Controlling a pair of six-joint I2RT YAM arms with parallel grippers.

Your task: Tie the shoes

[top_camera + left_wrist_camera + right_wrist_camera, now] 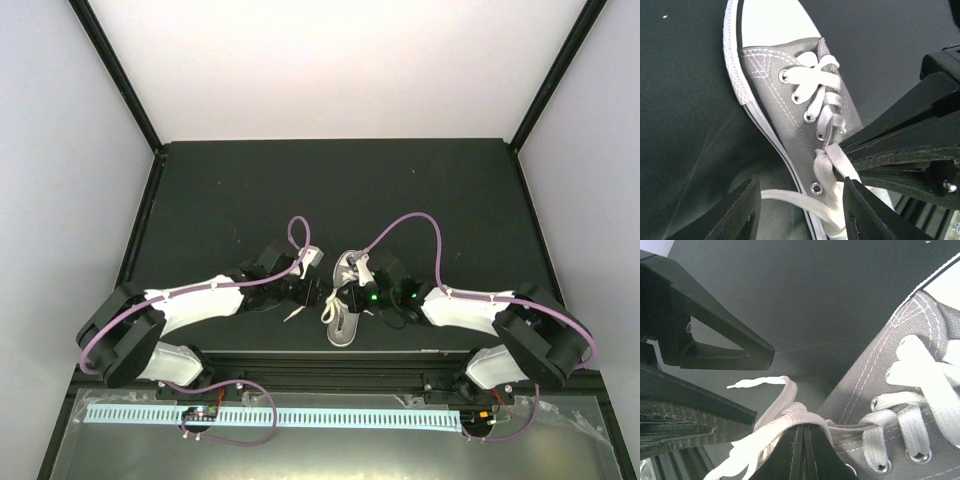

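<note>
Two fingers of the left gripper (801, 202) stand spread, gripping nothing. Beside them, at lower centre of the top view, lies the sneaker (342, 325), probably light and soft. Right of it, the right gripper (803, 429) pinches the laces (772, 412); they look limp and slippery, so they need a firm hold.

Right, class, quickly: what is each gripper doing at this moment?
Left gripper: open, gripping nothing.
Right gripper: shut on the white laces.
</note>
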